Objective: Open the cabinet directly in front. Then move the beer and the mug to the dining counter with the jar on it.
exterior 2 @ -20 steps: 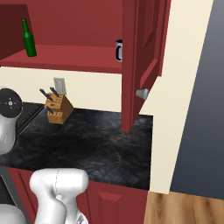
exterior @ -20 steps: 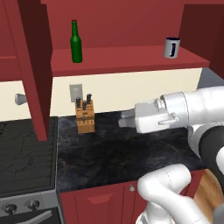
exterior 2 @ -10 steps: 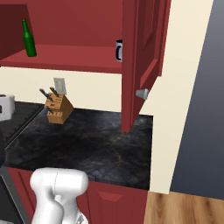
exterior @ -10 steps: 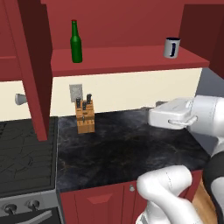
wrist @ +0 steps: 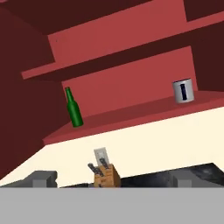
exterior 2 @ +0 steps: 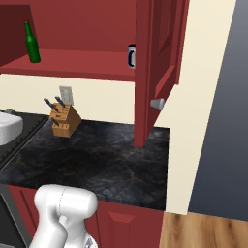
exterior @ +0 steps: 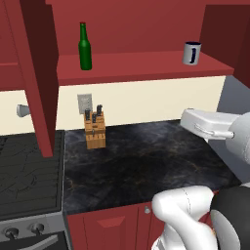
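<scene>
Tool [wrist: 111,179] spread wide and empty, my hand held low over the bench [exterior: 146,161] and aimed up at the cabinet [wrist: 131,57], so both targets sit in its sight. Cabinet doors stand swung open, baring the shelf [exterior: 146,66]. Beer [exterior: 85,47] stands upright at the shelf's left, mug [exterior: 192,52] well apart at its right, handle seemingly facing me. Knife block [exterior: 94,129] sits below on the bench, clear of my likely reach upward.
</scene>
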### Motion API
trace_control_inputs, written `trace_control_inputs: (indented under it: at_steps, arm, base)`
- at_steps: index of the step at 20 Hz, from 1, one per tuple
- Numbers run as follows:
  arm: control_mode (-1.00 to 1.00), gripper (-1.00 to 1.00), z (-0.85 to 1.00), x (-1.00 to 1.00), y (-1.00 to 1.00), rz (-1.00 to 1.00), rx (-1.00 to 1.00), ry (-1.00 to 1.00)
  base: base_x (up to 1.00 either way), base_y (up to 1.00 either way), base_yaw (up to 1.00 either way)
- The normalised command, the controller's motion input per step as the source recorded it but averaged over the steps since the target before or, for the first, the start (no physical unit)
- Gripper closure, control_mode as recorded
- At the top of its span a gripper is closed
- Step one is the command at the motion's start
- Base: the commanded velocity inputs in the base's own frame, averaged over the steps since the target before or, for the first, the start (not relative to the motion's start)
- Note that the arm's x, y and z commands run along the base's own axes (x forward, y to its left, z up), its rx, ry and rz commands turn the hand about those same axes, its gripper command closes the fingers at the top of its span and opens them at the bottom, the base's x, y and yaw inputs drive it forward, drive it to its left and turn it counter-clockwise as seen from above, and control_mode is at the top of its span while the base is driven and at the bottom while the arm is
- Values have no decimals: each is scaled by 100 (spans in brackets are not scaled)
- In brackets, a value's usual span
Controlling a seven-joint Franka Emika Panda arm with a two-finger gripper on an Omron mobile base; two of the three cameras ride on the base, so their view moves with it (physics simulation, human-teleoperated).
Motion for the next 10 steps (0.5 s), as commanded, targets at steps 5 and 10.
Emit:
trace_control_inputs:
  at_steps: [5, 10]
  arm:
    - [-100, -100, 0, 0, 0, -2, 0, -2]
    - [-100, -100, 4, 0, -13, -3, 0, -6]
  base:
    - [0, 0, 0]
    - [0, 0, 0]
